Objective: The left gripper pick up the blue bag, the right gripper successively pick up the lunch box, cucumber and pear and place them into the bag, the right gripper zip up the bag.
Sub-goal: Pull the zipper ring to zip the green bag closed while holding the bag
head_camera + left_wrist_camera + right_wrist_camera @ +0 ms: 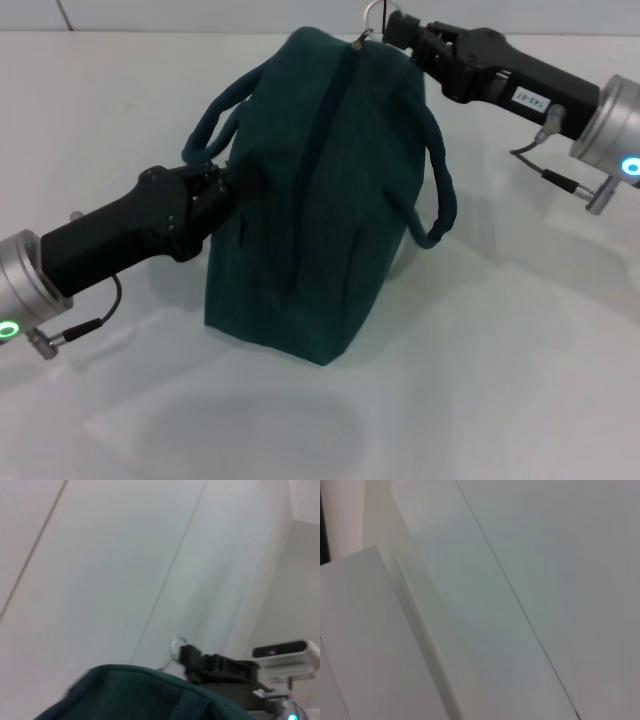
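A plain white tabletop (480,400) fills the scene, and on it we see only the blue bag (320,210) standing upright, its zipper seam running along the ridge away from us toward the far end. No lunch box, cucumber or pear shows anywhere; we judge they are already inside, since the seam looks closed along its whole visible length.

The left gripper (232,185) sits against the bag's near-left side, just under the left loop handle (225,105), its fingers pinched onto the fabric or the handle base there; we cannot tell which. The right gripper (392,28) is at the bag's far top corner, its fingers closed narrowly at the silver ring pull (372,15), which stands up just beyond the end of the zipper. In the left wrist view the same ring (177,646) pokes out ahead of the right claw, above the bag's ridge.

What matters next is the zipper's long axis: the pull lies at its far end, right at the right fingers, so we judge the zipping is at or near its finish and little travel remains.
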### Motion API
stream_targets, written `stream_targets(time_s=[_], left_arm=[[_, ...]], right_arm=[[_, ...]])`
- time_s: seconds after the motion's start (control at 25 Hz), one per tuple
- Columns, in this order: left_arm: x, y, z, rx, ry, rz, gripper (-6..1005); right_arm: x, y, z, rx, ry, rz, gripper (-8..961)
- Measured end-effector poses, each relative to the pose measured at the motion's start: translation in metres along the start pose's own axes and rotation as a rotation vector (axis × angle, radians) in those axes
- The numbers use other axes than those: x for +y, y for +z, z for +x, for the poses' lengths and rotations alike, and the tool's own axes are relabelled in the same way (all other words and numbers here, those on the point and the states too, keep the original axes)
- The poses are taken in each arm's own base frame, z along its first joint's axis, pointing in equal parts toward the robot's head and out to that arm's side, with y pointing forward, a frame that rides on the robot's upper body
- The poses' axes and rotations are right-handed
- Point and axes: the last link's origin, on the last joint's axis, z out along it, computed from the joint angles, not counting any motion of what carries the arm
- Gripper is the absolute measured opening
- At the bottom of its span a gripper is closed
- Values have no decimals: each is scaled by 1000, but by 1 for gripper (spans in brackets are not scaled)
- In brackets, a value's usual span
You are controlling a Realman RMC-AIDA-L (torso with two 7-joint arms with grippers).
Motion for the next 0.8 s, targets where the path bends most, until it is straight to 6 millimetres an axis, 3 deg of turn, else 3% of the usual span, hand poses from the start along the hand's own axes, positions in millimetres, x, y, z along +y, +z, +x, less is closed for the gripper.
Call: stream_targets(time_s=[0.72,0.8], left_arm=[[-14,-10,1,71,22,135,220],[-16,-16,4,98,24,168,301]], right_arm=[[-1,-4,-2,-14,-27,12,0],[-2,-5,-3,-16,-29,15,0]])
